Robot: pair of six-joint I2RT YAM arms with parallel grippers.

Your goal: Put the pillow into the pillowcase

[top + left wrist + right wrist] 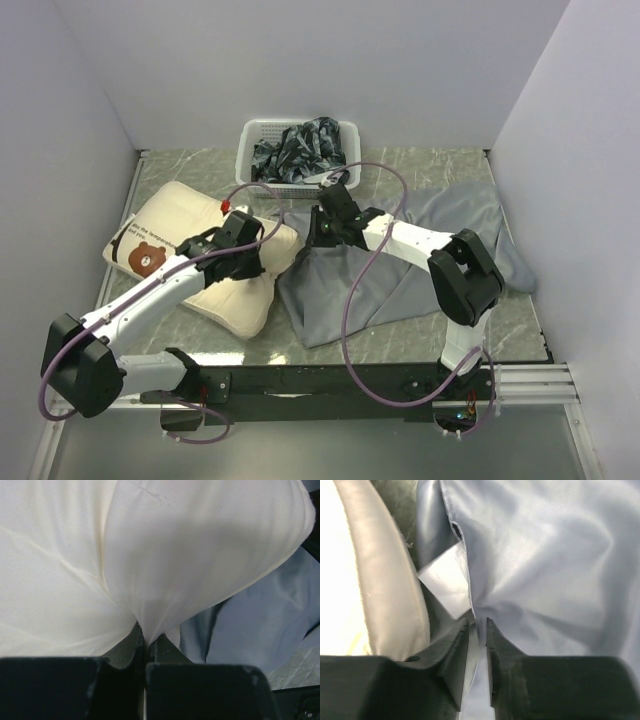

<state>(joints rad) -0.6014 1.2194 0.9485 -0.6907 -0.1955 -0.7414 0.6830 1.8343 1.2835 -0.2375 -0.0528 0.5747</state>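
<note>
The cream pillow lies at the left of the table, its brown bear face at the near left end. My left gripper is shut on a pinch of the pillow's right edge; the left wrist view shows the cream cloth bunched between the jaws. The grey pillowcase lies crumpled to the right, touching the pillow. My right gripper is part open around the pillowcase's left edge; the right wrist view shows grey fabric between the jaws, next to the white tag. The pillowcase also shows in the left wrist view.
A white basket holding dark patterned cloth stands at the back, just behind both grippers. White walls close in the left, back and right sides. The marbled tabletop shows in front of the pillowcase.
</note>
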